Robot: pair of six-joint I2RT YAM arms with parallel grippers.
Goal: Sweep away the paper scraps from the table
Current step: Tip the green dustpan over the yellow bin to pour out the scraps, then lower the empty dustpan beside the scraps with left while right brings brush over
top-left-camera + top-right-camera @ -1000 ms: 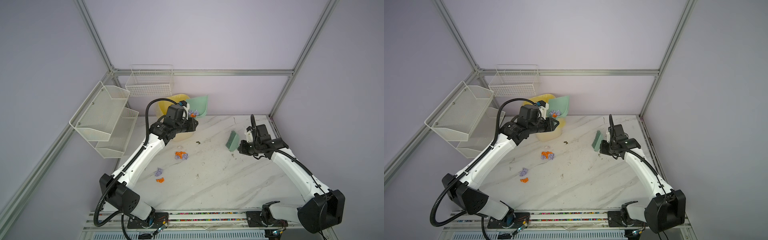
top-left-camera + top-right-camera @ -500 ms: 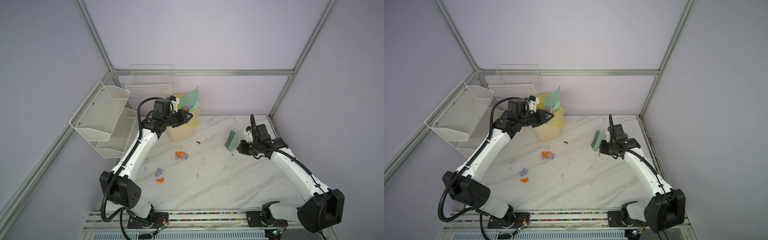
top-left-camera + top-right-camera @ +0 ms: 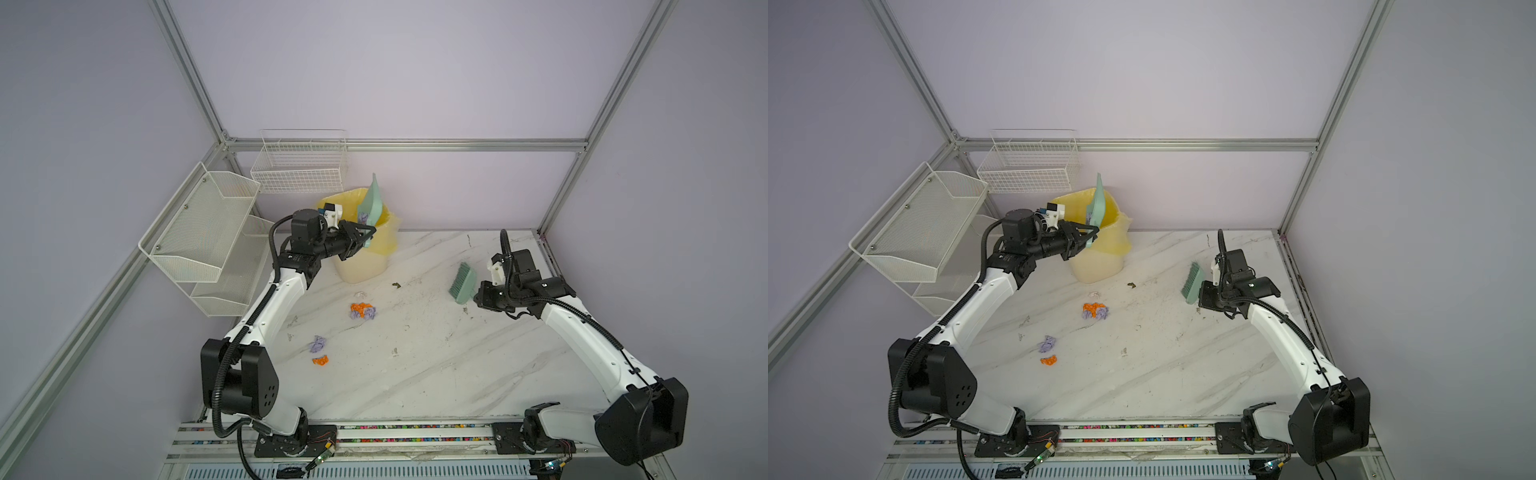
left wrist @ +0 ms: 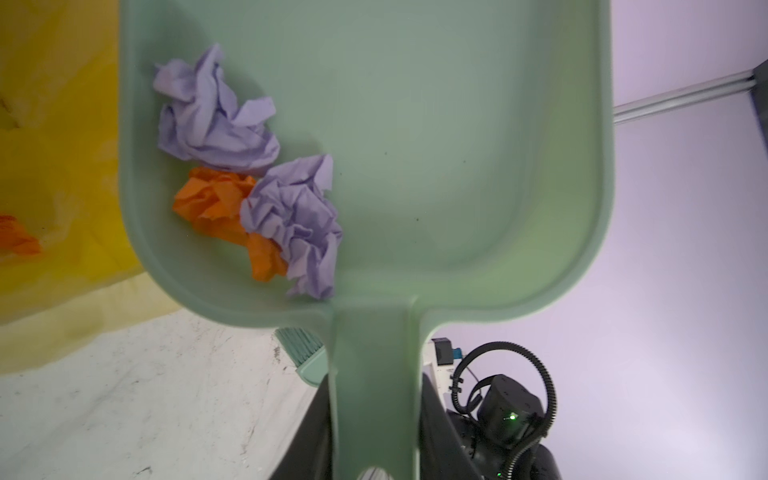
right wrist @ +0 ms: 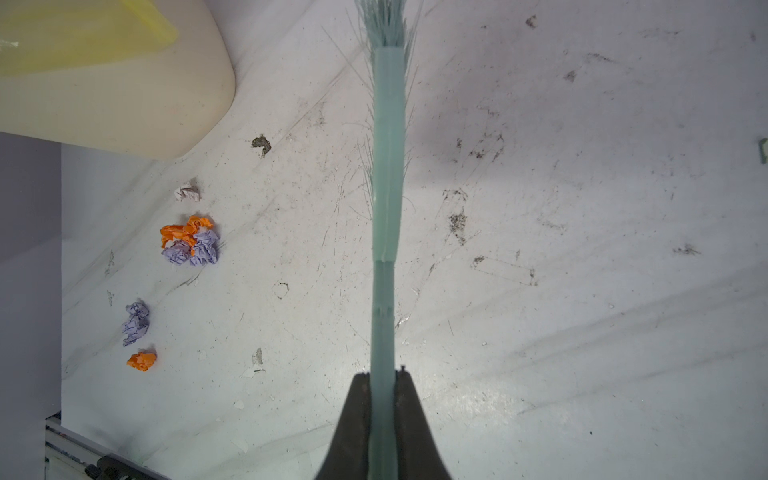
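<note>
Tipped dustpan (image 3: pixel 371 201) up steeper over yellow-lined bin (image 3: pixel 365 266) since a second ago; my left gripper (image 3: pixel 368 235) clamped on its handle. Some paper scraps (image 4: pixel 253 195) sat in pan corner; the rest lay on table (image 3: pixel 436 365), one cluster near bin, two nearer my left arm. My right gripper (image 5: pixel 384 386) pinched brush (image 3: pixel 462 282) handle, well apart from scraps.

We lose the dustpan (image 4: pixel 457 166) lip and handle end past the left wrist view's edges; an orange paper scrap (image 4: pixel 18 243) there is blurred and cropped. The right wrist view crops the brush (image 5: pixel 388 166) bristle tips. The dark speck (image 3: pixel 396 285) by the bin (image 3: pixel 365 266) is too small to name.
</note>
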